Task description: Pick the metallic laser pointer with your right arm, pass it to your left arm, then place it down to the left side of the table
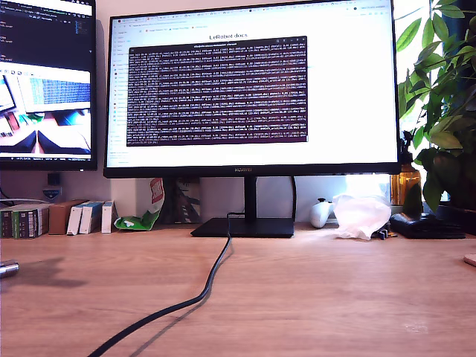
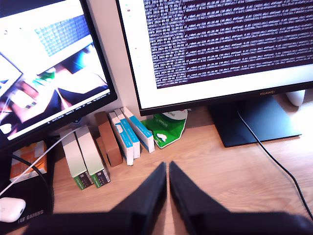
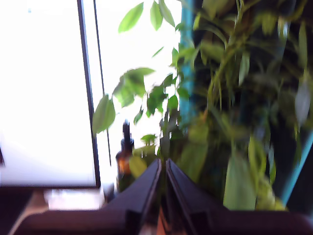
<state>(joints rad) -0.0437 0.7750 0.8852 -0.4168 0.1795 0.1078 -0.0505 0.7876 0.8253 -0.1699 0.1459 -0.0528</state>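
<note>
The metallic laser pointer lies at the table's edge on the exterior view's left, away from my first gripper and my second gripper, both with jaws together and empty.

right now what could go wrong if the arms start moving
The metallic laser pointer lies at the exterior view's left edge, half out of frame, so its lie is hard to judge. A black cable snakes across the table and could snag an arm. My second gripper points into the plant and could brush its leaves.
</note>
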